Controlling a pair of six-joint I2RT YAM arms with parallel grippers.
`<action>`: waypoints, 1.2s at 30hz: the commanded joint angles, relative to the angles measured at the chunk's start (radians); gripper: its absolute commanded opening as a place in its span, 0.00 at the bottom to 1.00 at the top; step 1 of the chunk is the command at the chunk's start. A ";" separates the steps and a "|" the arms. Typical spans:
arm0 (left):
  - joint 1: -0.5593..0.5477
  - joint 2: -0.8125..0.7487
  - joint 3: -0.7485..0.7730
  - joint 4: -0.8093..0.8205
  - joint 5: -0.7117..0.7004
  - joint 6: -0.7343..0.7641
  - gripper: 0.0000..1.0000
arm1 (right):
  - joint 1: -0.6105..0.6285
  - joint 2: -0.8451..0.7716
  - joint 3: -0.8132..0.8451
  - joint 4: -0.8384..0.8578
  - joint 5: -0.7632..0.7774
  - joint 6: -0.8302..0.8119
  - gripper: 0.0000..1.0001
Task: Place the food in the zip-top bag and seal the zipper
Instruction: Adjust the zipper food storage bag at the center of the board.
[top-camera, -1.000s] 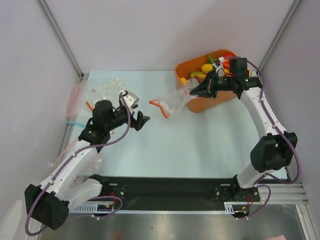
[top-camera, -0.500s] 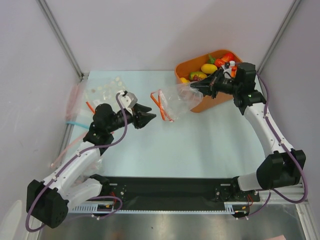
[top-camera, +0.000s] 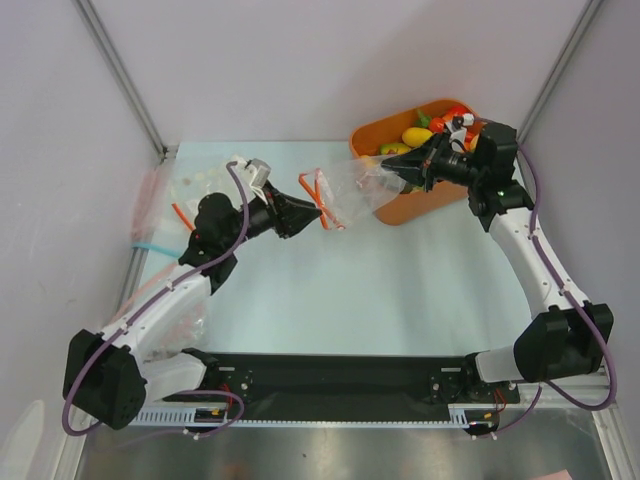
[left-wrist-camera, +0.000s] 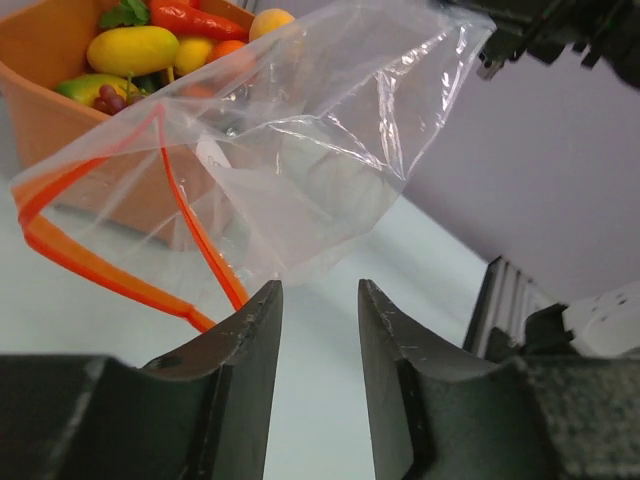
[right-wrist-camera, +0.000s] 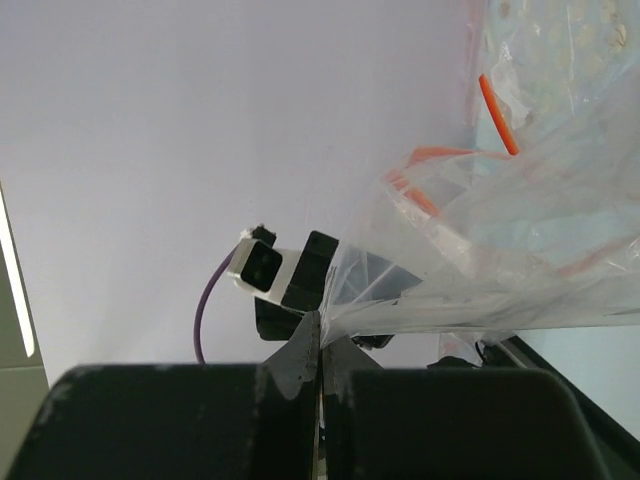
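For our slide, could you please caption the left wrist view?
Left gripper, jaws apart, at the open zipper of a clear zip-top bag held before an orange tub of toy food.

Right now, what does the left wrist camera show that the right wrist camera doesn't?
Only the left wrist view shows the orange tub of toy food behind the zip-top bag, the bag's open mouth, and the left hand with fingers apart, near the zipper. Only the right wrist view shows the right hand pinched shut on the bag's corner, with spare bags beyond. Both share the clear bag and its orange zipper strip.
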 joint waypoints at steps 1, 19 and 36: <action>-0.001 0.016 0.040 0.091 -0.042 -0.231 0.42 | -0.001 -0.046 -0.001 0.083 -0.028 -0.029 0.00; -0.001 0.065 0.081 0.056 -0.146 -0.199 0.39 | -0.002 -0.052 -0.002 0.122 -0.056 0.000 0.00; -0.001 0.156 0.190 0.044 -0.181 -0.173 0.42 | -0.001 -0.058 -0.006 0.146 -0.067 0.028 0.00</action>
